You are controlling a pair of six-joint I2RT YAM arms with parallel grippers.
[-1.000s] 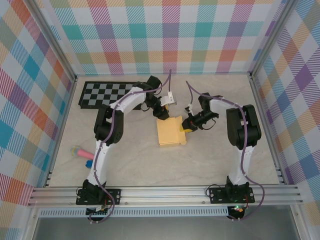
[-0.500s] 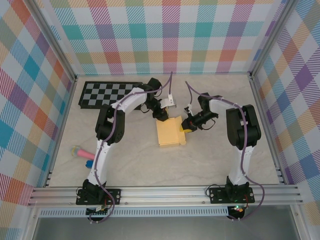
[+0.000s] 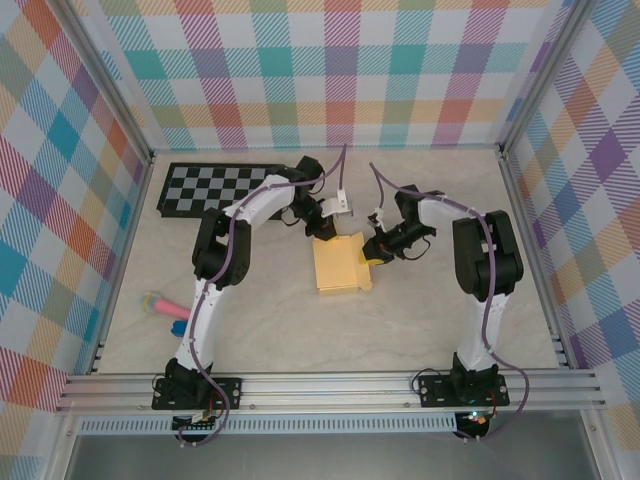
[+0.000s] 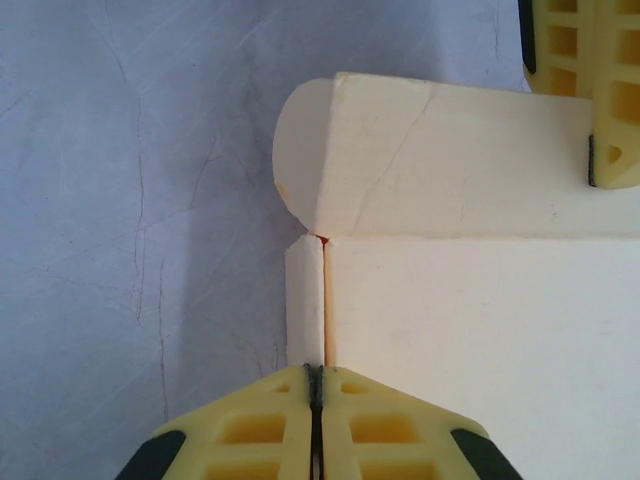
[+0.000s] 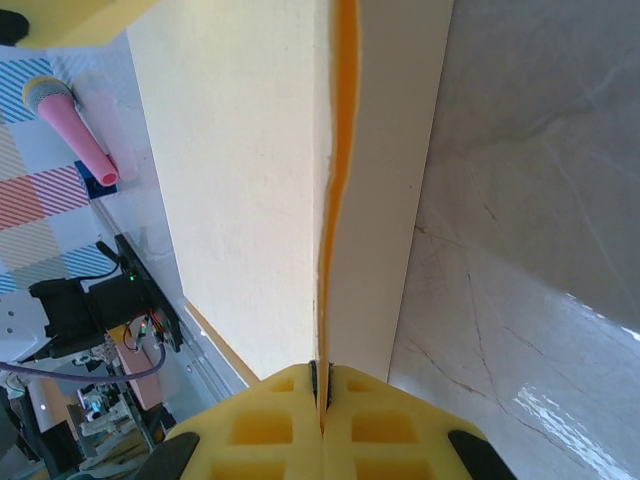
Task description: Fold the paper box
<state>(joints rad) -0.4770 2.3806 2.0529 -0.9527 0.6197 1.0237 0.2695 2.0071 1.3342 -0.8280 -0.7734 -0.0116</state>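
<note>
Yellow-orange cardboard sits near the middle of the pale marbled counter (image 3: 420,310): the paper box (image 3: 338,268), lying flat and partly folded, with the 2 arms meeting over it from either side. The left gripper (image 3: 324,234) comes in at the box's far edge and the right gripper (image 3: 372,256) at its right edge. Each touches the card.

In the left wrist view, the left gripper (image 4: 318,385) has its yellow fingers pressed together with only a thin upright edge of card between them. This is a pinch on the paper box, at the seam where a narrow side strip meets a broad pale panel. Beyond the pinch a rounded flap (image 4: 320,150) spreads out, joined to a long panel. Yellow fingers (image 4: 590,90) of the right gripper show at the top right corner, against that far panel.

In the right wrist view, the right gripper (image 5: 320,385) is likewise closed down to a slit. It nips a thin card edge that runs away from the fingers as an orange line between 2 cream faces.

A black-and-grey checkerboard (image 3: 215,188) lies flat by the back wall, behind the left arm and well apart from the box. A pink toy microphone (image 3: 160,304) with a grey head, beside a separate blue object, lies near the counter's left edge — it also appears, small, in the right wrist view.
</note>
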